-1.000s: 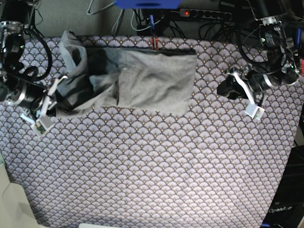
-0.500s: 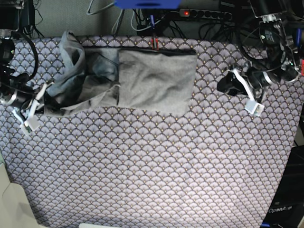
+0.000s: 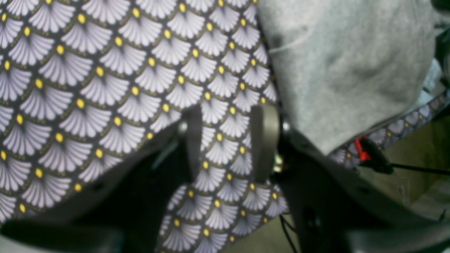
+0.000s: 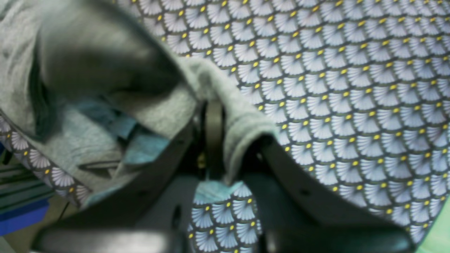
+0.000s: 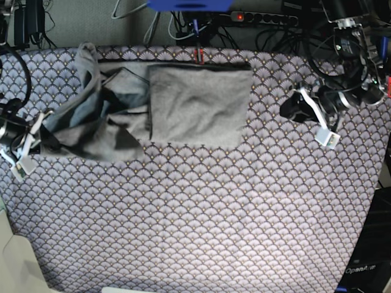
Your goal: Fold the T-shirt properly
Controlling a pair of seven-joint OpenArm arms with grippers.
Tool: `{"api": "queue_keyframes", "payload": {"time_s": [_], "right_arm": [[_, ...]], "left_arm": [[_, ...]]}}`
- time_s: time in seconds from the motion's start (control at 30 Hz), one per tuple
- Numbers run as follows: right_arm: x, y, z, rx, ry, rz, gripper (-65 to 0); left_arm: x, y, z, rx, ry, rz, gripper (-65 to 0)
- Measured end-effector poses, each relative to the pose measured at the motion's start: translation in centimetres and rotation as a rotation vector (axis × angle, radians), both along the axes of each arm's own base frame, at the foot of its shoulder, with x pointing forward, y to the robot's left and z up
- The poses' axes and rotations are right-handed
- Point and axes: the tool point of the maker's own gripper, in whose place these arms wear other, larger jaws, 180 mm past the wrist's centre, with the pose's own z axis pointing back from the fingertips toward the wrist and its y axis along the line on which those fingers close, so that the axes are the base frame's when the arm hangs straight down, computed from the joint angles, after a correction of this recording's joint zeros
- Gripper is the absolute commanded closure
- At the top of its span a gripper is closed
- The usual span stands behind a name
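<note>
The light grey T-shirt [image 5: 195, 104] lies at the back of the table, its right part folded flat and its left part bunched and stretched leftwards. My right gripper [image 5: 43, 139] is shut on the shirt's left edge. In the right wrist view the gripper [image 4: 228, 119] pinches a fold of grey fabric [image 4: 242, 119]. My left gripper [image 5: 291, 111] hovers right of the shirt, open and empty. In the left wrist view this gripper [image 3: 228, 116] shows its fingers [image 3: 263, 140] apart over the tablecloth, with the shirt's edge [image 3: 351, 63] just beside them.
The purple-grey fan-scale tablecloth [image 5: 201, 213] covers the table. A red clip [image 5: 198, 56] sits at the back edge by the shirt. A power strip [image 5: 263, 18] and cables lie behind the table. A dark box [image 5: 366, 268] stands at the lower right.
My right gripper has moved left with the shirt's edge, drawing the bunched left part out towards the table's left edge. The left arm has barely moved.
</note>
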Motion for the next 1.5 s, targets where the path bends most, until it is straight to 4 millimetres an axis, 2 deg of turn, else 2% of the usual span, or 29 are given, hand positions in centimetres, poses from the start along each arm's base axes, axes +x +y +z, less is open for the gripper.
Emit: {"api": "queue_keyframes", "payload": {"time_s": [0.13, 0.2, 0.33, 0.43, 0.53, 0.67, 0.83, 0.97, 1.07, 1.17, 1.27, 1.37, 1.5], "right_arm": [[0.1, -0.2, -0.1, -0.011, -0.006, -0.005, -1.1], [0.0, -1.0, -0.6, -0.067, 0.000, -0.016, -1.1], [-0.2, -0.3, -2.0, -0.078, 0.012, -0.033, -1.1], [-0.4, -0.7, -3.0, -0.125, 0.028, -0.047, -1.7], [-1.2, -0.7, -3.9, -0.141, 0.057, -0.051, -7.3], [-1.4, -1.0, -4.1, -0.158, 0.065, -0.054, -15.0], [-2.4, -1.3, -4.9, -0.172, 0.097, -0.052, -20.9], [-2.0, -2.5, -4.4, -0.223, 0.082, -0.054, -23.1], [-1.9, -4.0, -4.0, -0.255, 0.069, -0.098, -24.2], [-1.9, -6.3, -3.2, -0.306, 0.056, -0.155, -25.2], [-1.6, -7.3, -2.3, -0.299, 0.031, -0.193, -25.3], [-1.4, -7.2, -1.9, -0.307, 0.027, -0.202, -25.3], [0.7, -4.6, -0.6, -0.258, -0.014, -0.202, -25.4]], "left_arm": [[0.0, 0.0, 0.0, 0.000, 0.000, 0.000, -22.7], [0.0, -0.1, 0.0, 0.000, 0.001, -0.002, -22.7], [0.0, -0.1, 0.0, 0.000, 0.001, -0.003, -22.7], [0.0, -0.1, 0.0, 0.000, 0.000, -0.003, -22.7], [0.0, -0.1, 0.0, 0.000, 0.001, -0.003, -22.7], [0.0, -0.1, 0.0, 0.000, 0.001, -0.003, -22.7], [0.0, -0.1, 0.0, -0.001, 0.000, -0.003, -22.7], [0.0, -0.1, 0.0, 0.000, 0.001, -0.003, -22.7], [0.0, -0.1, -0.1, 0.001, 0.002, -0.003, -22.7], [0.0, -0.1, -0.1, 0.002, 0.003, -0.003, -22.7], [0.0, -0.1, -0.1, 0.002, 0.003, -0.003, -22.7], [0.0, -0.1, -0.1, 0.002, 0.003, -0.003, -22.7], [0.0, -0.1, -0.1, -0.001, 0.003, -0.003, -22.7]]}}
